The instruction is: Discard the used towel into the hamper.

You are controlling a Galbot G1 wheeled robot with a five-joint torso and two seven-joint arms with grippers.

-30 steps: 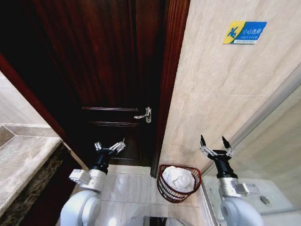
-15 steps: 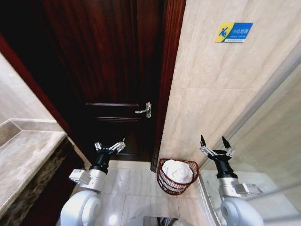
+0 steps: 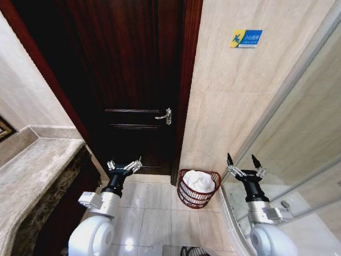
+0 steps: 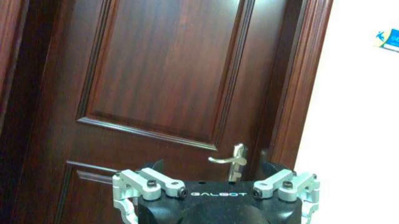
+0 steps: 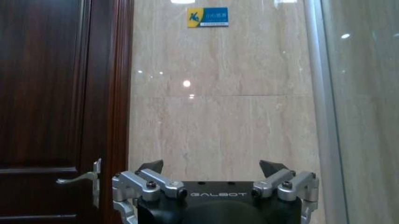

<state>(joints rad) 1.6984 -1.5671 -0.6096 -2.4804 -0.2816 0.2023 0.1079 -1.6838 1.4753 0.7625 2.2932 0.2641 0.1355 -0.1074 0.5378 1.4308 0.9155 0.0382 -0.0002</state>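
The hamper point(image 3: 184, 198), a small round dark red wire basket, stands on the floor against the marble wall just right of the door frame. A crumpled white towel point(image 3: 199, 181) lies inside it, heaped up to the rim. My left gripper point(image 3: 124, 166) is raised to the left of the hamper, open and holding nothing. My right gripper point(image 3: 245, 163) is raised to the hamper's right, also open and holding nothing. Both stand apart from the hamper.
A dark wooden door point(image 3: 133, 80) with a metal lever handle point(image 3: 163, 116) is straight ahead. A marble counter point(image 3: 32, 170) runs along the left. A glass shower panel point(image 3: 303, 122) and its sill are on the right. A blue and yellow sign point(image 3: 245, 38) hangs on the wall.
The whole head view has shifted: the camera has moved, so the hamper now looks smaller and farther off. Both grippers keep the same open pose.
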